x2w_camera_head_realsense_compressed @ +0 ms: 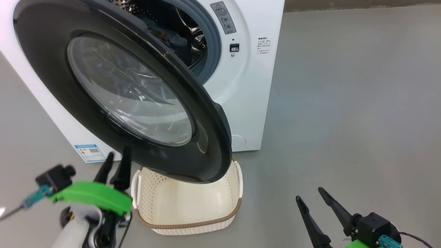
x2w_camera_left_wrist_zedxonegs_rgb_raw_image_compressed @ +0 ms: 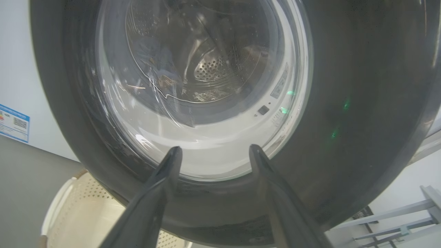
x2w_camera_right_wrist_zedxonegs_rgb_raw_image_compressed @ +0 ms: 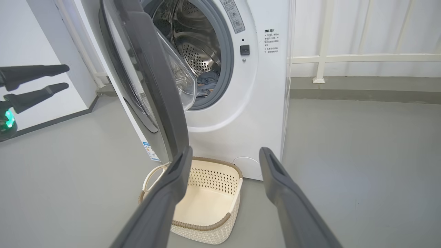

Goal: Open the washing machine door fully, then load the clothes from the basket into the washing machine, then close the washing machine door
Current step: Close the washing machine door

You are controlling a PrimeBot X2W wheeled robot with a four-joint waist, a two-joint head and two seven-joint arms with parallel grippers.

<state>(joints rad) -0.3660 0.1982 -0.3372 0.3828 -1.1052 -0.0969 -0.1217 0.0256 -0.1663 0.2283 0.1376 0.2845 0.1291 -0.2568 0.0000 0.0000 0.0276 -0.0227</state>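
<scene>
Floor: smooth, plain grey, one level surface. Two items stand directly on it. Item one: washer, white, upright, base flat on the floor. Item two: basket, cream, upright, set on the floor just in front of the washer's lower front; contact between the two cannot be confirmed. Along the far wall runs a darker strip, on which a white post stands.
</scene>
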